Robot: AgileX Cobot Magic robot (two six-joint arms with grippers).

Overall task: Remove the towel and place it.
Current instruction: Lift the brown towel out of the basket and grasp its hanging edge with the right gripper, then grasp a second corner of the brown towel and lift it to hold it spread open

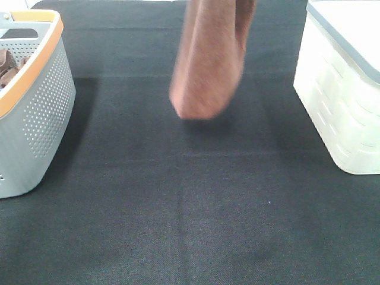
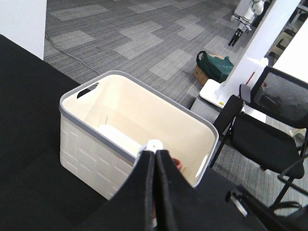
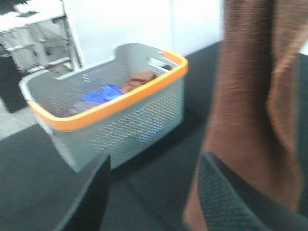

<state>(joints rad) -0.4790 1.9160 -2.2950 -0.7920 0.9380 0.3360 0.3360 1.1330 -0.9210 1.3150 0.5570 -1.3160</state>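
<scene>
**Towel hangs over the middle of the table; right jaws apart, left jaws together**

Nearest the high camera lies the bare black table cover [image 1: 190, 225]. Farther back on the left stands the grey perforated basket [image 1: 41, 113] with its orange rim. In the right wrist view it holds a blue cloth [image 3: 103, 91] and a brown cloth [image 3: 139, 79]. Opposite it, on the right, stands a cream bin [image 1: 338, 113] with a grey rim.

Beyond both, at the middle, the reddish-brown towel [image 1: 208, 65] hangs down blurred from the top edge of the view, its lower end clear of the table. What carries it is out of this view.

The right gripper [image 3: 154, 163] has its jaws wide apart, with only table and basket showing in the gap. The towel hangs right beside one finger. The left gripper [image 2: 154, 151] hovers by the cream bin, jaws pressed together on the towel.
</scene>
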